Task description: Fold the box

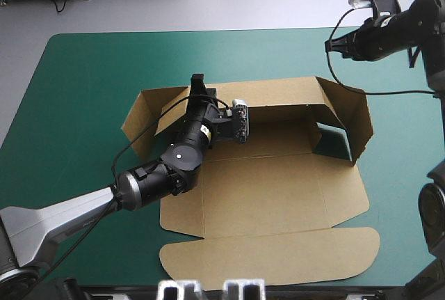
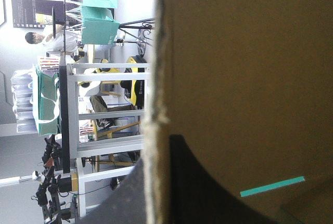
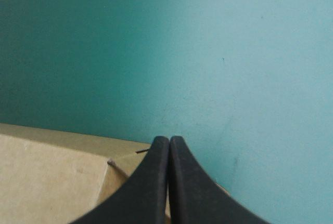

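Teal-green cover is spread over the worktop, and near its middle a brown, cut-board box is laid, partly raised. Its back wall is stood upright with its long axis running across the worktop, parallel to the far edge. The right side wall is also raised, while the rounded lid flap is left flat toward the near edge.

The left gripper, of two black curved fingers, is clamped onto the top edge of the back wall near its left end. In the left wrist view the raw board edge is seen passing between the fingers, one on each face.

The right gripper is held with its fingers pressed together and nothing between them. It is raised above the cover just beyond the box's far right corner, apart from the board, a corner of which is seen just under it. The right side wall is judged to lie nearer this arm, toward the robot and to the left of the gripper.

No brand or writing is found on the board. A small yellow label on the left arm is too small to be read.
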Controlling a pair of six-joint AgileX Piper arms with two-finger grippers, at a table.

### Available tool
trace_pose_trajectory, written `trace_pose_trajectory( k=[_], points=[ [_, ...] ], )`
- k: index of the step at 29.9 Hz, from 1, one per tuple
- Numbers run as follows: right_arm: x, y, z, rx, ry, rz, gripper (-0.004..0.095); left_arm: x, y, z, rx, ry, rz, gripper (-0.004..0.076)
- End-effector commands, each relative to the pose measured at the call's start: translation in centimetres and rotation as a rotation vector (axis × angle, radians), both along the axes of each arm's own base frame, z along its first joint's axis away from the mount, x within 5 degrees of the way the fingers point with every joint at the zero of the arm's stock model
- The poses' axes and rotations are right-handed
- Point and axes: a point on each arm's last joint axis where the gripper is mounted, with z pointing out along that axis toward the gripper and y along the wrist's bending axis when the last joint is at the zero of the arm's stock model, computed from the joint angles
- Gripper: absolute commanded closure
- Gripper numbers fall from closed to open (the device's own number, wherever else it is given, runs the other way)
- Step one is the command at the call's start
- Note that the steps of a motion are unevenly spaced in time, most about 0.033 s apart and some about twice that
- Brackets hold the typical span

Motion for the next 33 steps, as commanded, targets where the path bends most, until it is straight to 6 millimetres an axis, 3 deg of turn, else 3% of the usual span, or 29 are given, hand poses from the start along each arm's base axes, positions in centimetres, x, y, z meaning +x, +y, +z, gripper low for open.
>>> trace_pose_trajectory(
  k=[1, 7, 12, 25, 33],
  points=[
    [0.5, 0.1, 1.1, 0.072, -0.034, 0.02, 0.0928, -0.5, 0.3, 2.5, -0.06, -0.066, -0.008, 0.0734],
    [1.9, -1.1, -2.4, 0.084, 0.08, -0.021, 0.0928, -0.5, 0.3, 2.5, -0.059, -0.066, -0.006, 0.0734],
    [1.6, -1.4, -4.9, 0.089, 0.162, -0.002, 0.0928, -0.5, 0.4, 2.5, -0.058, -0.067, -0.002, 0.0734],
    [-2.0, -0.7, -5.7, 0.099, 0.187, 0.122, 0.0928, -0.4, 0.3, 2.5, -0.057, -0.066, -0.002, 0.0734],
    [-4.5, -0.5, -8.8, 0.079, 0.156, 0.156, 0.0928, -0.5, 0.3, 2.4, -0.059, -0.063, -0.001, 0.0734]
  ],
)
